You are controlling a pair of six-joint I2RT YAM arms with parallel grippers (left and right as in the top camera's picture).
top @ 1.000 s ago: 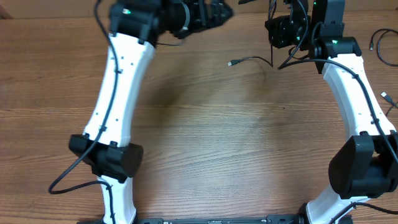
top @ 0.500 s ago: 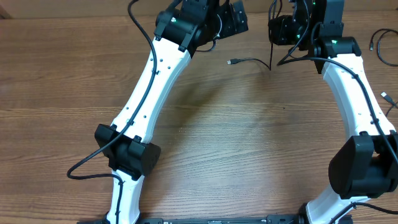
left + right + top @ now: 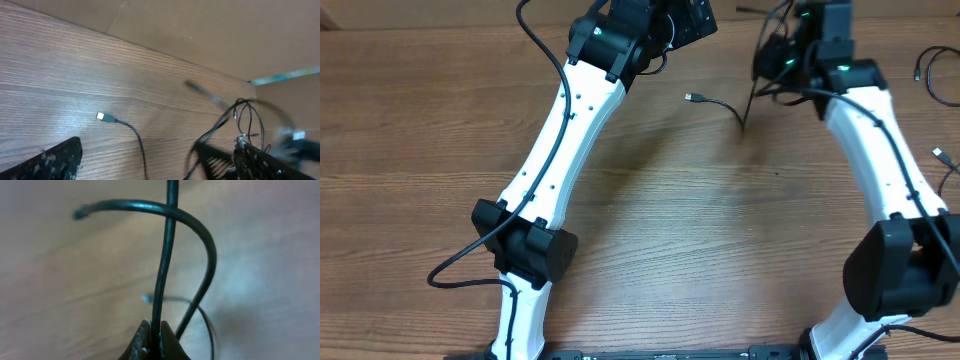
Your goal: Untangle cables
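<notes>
One of the thin black cables lies on the wood between the two arms, its small plug pointing left. From there it bends up to my right gripper, where more loops bunch. In the right wrist view the right gripper is shut on a cable strand, and a second strand loops across it. My left gripper hovers at the far edge, left of that bundle. In the left wrist view it is open over the cable and its plug, holding nothing.
Two more loose black cables lie at the right edge of the table, one at the back and one nearer. A cardboard wall stands behind the table's far edge. The wood in front of both arms is bare.
My left arm swung right to the far centre and then held. My right gripper lowered its strand, pulling the lying cable's bend down and left.
</notes>
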